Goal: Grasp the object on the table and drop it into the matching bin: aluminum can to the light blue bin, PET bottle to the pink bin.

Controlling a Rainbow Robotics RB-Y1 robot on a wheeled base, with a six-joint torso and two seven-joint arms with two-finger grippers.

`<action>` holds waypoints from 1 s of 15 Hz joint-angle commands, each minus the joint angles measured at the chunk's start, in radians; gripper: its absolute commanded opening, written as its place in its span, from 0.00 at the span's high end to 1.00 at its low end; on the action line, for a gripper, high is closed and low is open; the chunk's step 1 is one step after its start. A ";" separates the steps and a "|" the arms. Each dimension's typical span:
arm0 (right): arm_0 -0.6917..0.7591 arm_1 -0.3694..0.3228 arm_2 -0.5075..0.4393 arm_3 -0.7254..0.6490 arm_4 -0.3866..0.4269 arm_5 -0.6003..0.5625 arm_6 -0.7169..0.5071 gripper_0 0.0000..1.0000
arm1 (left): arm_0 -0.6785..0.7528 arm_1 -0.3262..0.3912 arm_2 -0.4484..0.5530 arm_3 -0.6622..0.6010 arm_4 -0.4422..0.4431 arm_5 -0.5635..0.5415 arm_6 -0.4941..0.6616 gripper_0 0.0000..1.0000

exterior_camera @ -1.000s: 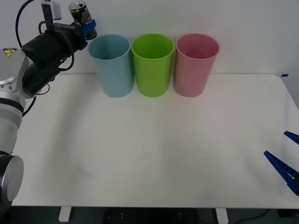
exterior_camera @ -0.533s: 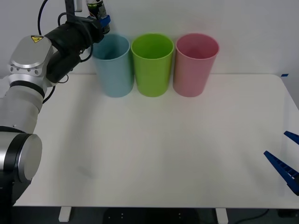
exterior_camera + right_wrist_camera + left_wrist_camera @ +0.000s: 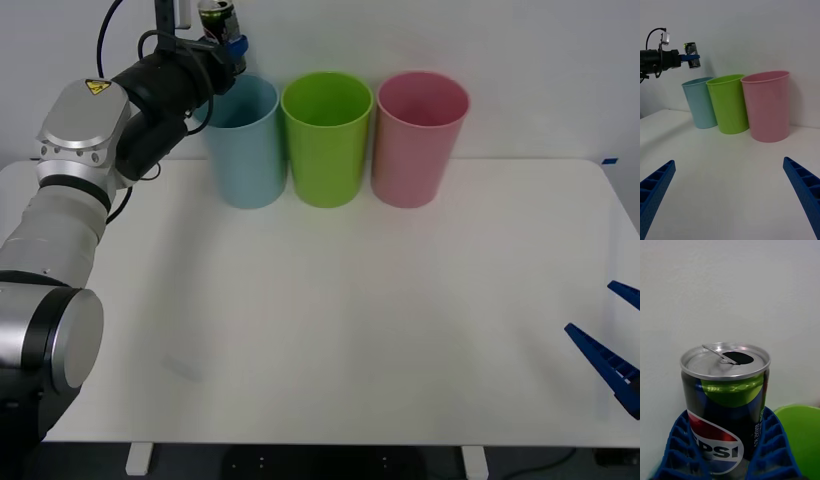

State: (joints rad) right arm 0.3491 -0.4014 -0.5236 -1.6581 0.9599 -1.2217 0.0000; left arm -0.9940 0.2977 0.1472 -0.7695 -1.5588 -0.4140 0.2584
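Observation:
The aluminum can (image 3: 217,17) is dark with a blue-and-red logo and a shiny silver top (image 3: 725,359) with a dark opening. It is upright, and my left gripper (image 3: 224,40) is shut on it, with blue ribbed fingers (image 3: 769,450) pressing on both its sides. The can hangs above the back left rim of the light blue bin (image 3: 243,140), which stands at the table's (image 3: 330,320) far edge. The pink bin (image 3: 420,135) is two places to the right. From the right wrist view the can (image 3: 691,60) hovers over the light blue bin (image 3: 700,102). My right gripper (image 3: 588,307) waits open at the table's right front.
A lime green bin (image 3: 327,135) stands between the light blue and pink ones, all three touching in a row against the white wall. The pink bin (image 3: 767,105) and green bin (image 3: 728,103) face my right gripper (image 3: 730,202) across bare white tabletop.
My left arm has swung to the right with the can, from left of the light blue bin to above its rim. The right arm has stayed still.

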 commanded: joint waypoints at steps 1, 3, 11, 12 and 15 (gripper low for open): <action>0.000 0.000 0.000 0.000 0.000 0.000 0.000 0.00 | -0.002 0.000 0.000 -0.001 0.009 0.000 -0.007 0.12; 0.000 0.000 0.000 0.000 0.000 0.000 0.000 0.00 | 0.000 0.000 0.000 -0.001 0.017 0.000 -0.018 0.00; 0.000 0.000 0.000 0.000 0.000 0.000 0.000 0.00 | 0.008 0.006 0.000 -0.001 0.069 -0.016 -0.033 0.00; 0.000 0.000 0.000 0.000 0.000 0.000 0.000 0.00 | 0.014 0.014 0.000 -0.002 0.083 -0.028 -0.036 0.00; 0.000 0.000 0.000 0.000 0.000 0.000 0.000 0.00 | 0.084 0.034 0.000 -0.093 0.154 -0.065 -0.045 0.00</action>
State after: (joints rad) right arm 0.3490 -0.4014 -0.5236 -1.6581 0.9599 -1.2217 0.0000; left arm -0.9318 0.3282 0.1472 -0.8324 -1.4213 -0.4729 0.2148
